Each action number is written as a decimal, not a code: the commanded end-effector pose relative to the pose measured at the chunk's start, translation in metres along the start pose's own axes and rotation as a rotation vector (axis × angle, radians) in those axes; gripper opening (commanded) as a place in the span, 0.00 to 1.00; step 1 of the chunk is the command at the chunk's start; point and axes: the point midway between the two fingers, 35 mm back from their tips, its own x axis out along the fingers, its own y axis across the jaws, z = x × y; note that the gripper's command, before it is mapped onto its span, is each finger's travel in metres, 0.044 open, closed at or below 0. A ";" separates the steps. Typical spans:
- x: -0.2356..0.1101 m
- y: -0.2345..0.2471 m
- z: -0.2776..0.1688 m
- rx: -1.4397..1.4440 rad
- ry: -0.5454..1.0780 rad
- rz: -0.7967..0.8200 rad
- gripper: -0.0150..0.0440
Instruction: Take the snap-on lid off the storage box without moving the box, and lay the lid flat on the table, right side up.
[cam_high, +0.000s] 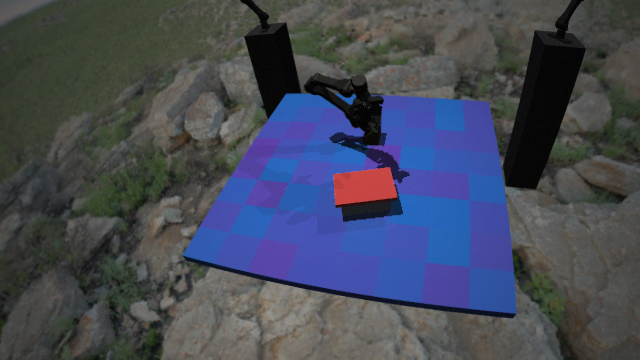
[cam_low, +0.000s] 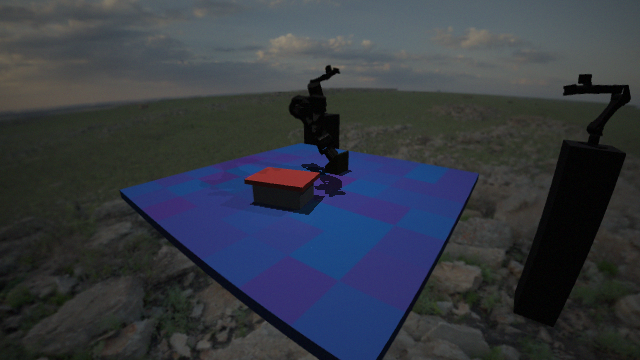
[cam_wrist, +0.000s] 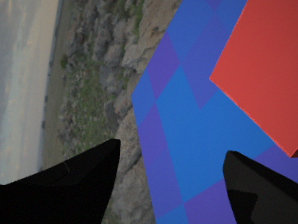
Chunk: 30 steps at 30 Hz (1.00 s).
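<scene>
Red lid (cam_high: 365, 185) sits on dark box (cam_low: 282, 196), mid-bench (cam_high: 445, 280), box mostly hidden in top view. Arm folded at 12 o'clock; fingers half apart, holding nothing, bases cut off in wrist view. Lid corner only visible there.

Open air between the half-spread black gripper (cam_wrist: 166, 189) fingers; ahead, rocky ground, sky and checkered blue-purple table (cam_wrist: 180, 129), flat red rectangular lid (cam_wrist: 262, 63) off to one side.

The matte black, blocky six-joint arm (cam_high: 350, 97) ends in two dark wedge-shaped jaws (no markings or cables visible).
</scene>
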 end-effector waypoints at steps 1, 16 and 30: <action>0.008 -0.040 0.031 0.131 -0.075 -0.147 0.65; 0.010 -0.082 0.062 0.263 -0.168 -0.294 0.65; 0.038 -0.141 0.054 0.262 -0.170 -0.294 0.65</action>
